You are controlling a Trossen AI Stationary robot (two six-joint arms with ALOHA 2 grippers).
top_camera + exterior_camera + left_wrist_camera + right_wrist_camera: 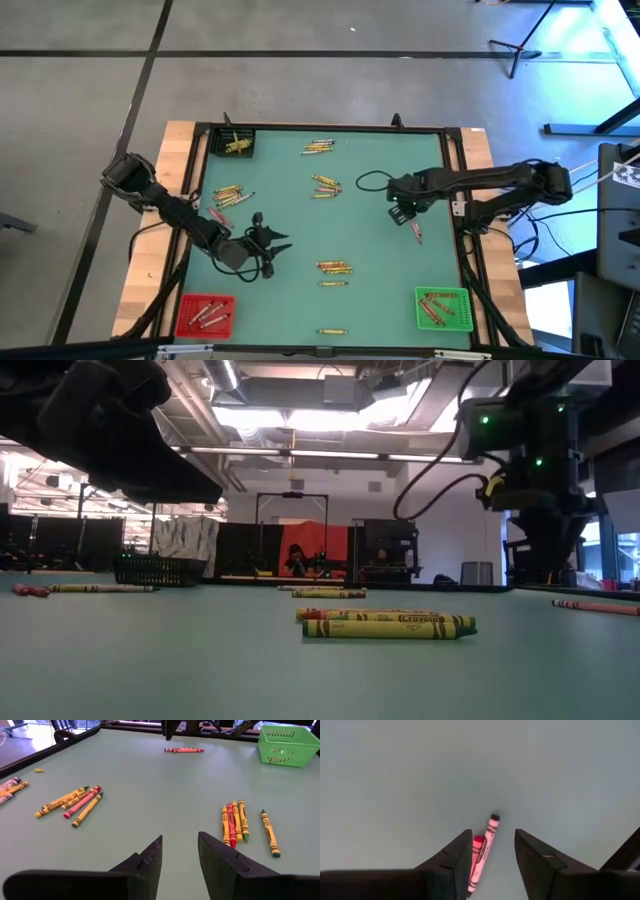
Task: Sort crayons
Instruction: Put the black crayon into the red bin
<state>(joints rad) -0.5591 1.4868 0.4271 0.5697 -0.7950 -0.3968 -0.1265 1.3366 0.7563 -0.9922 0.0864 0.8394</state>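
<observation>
Across the green table (380,290), scattered crayons (334,267) outnumber binned ones; right gripper (492,851), part-open, straddles two red crayons (482,847) ungripped.

Both arms (170,205) are matte black, built of chunky jointed links with black cables looping off them, small green lights glowing on the right wrist housing (530,435), and each ends in two dark, wedge-shaped fingers (452,865).

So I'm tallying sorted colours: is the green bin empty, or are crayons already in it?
Not empty. The green bin at the table's near right corner holds several crayons, seen from above; their exact count is unclear.
</observation>
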